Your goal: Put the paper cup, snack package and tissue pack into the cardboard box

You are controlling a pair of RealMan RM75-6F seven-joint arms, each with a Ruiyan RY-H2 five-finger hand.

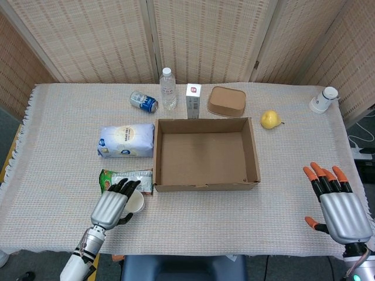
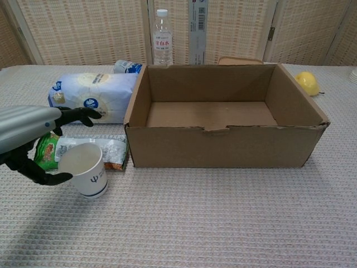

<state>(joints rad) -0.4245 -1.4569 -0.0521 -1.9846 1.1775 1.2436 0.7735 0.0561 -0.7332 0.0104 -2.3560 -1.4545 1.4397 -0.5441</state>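
Reaching round the paper cup (image 2: 85,169), upright just beside the cardboard box (image 2: 223,146) w/ snack package (image 2: 83,148) behind it, left hand (image 2: 33,137) brackets it, fingers spread, nothing held yet; right hand (image 1: 337,205) waits open & empty, well apart

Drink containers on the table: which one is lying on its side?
The blue-and-silver can at the back, left of the water bottle. The bottle and the paper cup near the left hand both stand upright.
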